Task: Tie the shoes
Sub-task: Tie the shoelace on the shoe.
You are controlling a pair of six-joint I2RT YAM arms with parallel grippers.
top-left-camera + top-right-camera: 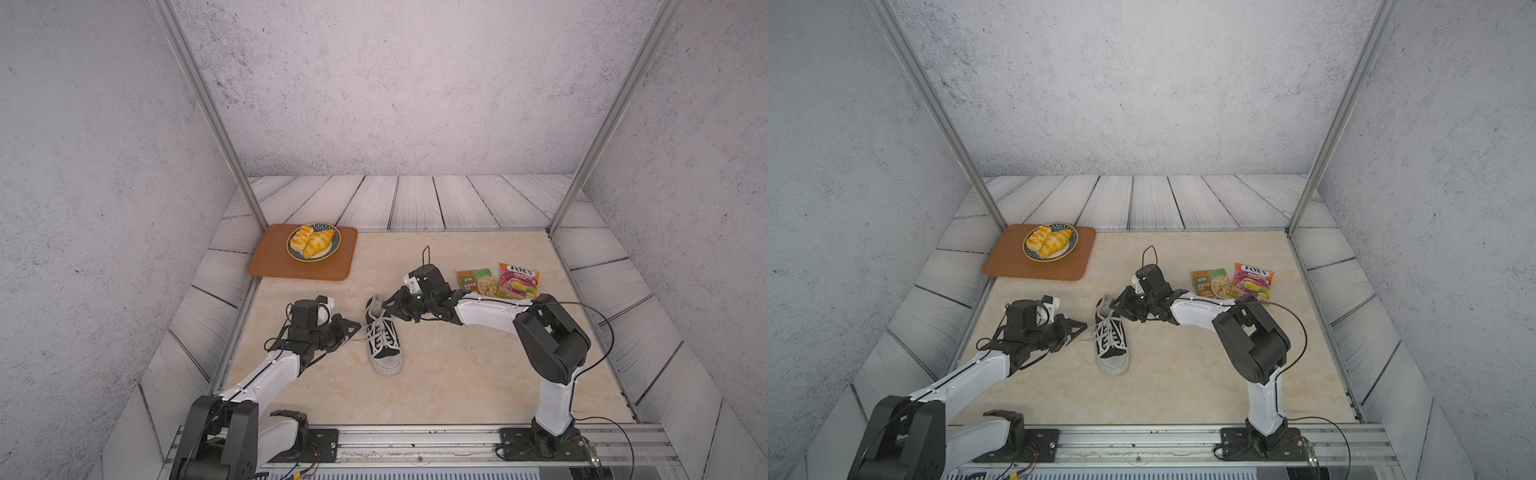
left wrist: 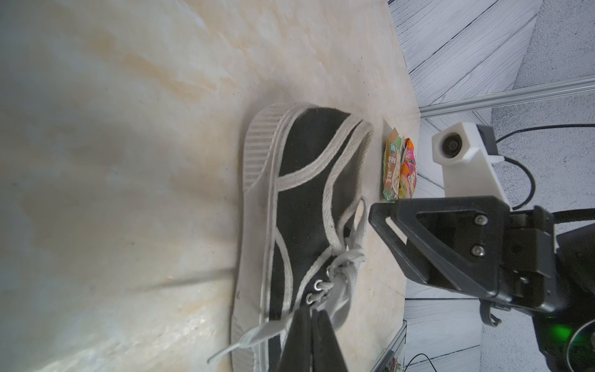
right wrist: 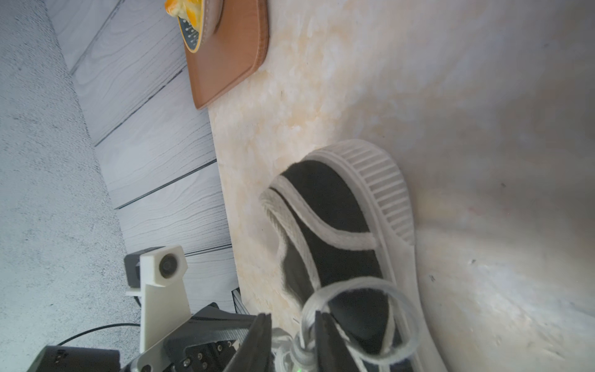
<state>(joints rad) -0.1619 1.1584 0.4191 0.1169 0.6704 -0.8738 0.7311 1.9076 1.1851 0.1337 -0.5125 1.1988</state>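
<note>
A black canvas shoe (image 1: 384,345) with a white sole sits near the middle of the marbled table (image 1: 457,374), toe toward the arm bases and heel away from them. Its white laces (image 2: 344,261) are bunched in a loose knot over the top eyelets. Your left pincer (image 1: 356,327) lies low at the shoe's left side. Its jaws are closed together on a strand of the laces that runs out from the knot, and the strand's free end sticks out in the air above the table. Your right pincer (image 1: 385,305) reaches in at the heel end. In the right wrist view its jaws stand partly apart with bunched lace and the foot of a loop between them, and you cannot tell whether they pinch it. At the far left a brown tray (image 1: 270,266) bears a plate (image 1: 337,243) of pastries (image 1: 311,242). Two snack packets (image 1: 476,282) lie side by side just beyond the right arm.
</note>
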